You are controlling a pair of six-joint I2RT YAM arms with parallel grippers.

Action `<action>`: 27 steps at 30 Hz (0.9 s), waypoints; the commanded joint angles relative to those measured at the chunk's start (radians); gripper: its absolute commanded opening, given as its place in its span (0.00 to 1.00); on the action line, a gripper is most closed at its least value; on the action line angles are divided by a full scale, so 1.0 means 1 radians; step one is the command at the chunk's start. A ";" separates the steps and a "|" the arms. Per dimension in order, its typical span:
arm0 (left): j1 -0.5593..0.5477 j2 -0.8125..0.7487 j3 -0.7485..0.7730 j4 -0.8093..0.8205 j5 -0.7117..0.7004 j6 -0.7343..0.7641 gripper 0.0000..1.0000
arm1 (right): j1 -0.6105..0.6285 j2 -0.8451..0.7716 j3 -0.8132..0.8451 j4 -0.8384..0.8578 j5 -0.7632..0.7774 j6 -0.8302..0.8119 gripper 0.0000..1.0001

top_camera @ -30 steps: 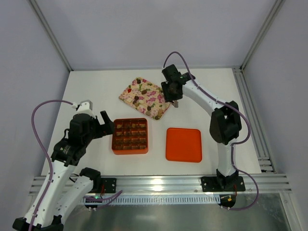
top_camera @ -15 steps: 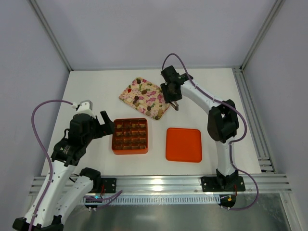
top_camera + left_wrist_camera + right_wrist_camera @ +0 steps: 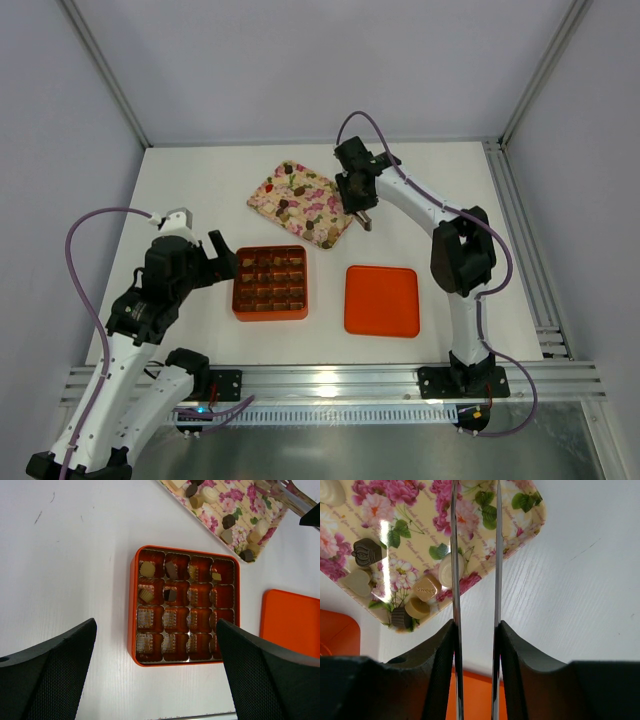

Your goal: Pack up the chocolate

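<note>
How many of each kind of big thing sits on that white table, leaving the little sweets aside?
pink-and-cream floral tray: 1
orange gridded box: 1
flat orange lid: 1
white robot arms: 2, the left arm and the right arm
Total: 5

one tan chocolate (image 3: 426,588) on the floral tray (image 3: 520,510): embossed "sweet". script printed across tray: too small to read.

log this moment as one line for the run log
right fingers: thin tongs, empty, over floral tray corner | left gripper: open above orange grid box | chocolates: few packed
</note>
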 commanded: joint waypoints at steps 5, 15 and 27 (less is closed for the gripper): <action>-0.002 0.002 0.013 0.015 0.008 -0.004 1.00 | -0.006 -0.094 -0.011 0.016 -0.017 0.026 0.37; -0.002 0.001 0.013 0.015 0.009 -0.004 1.00 | -0.004 -0.197 -0.103 0.047 -0.074 0.062 0.37; -0.002 -0.001 0.012 0.016 0.014 -0.004 1.00 | 0.002 -0.271 -0.170 0.082 -0.129 0.094 0.36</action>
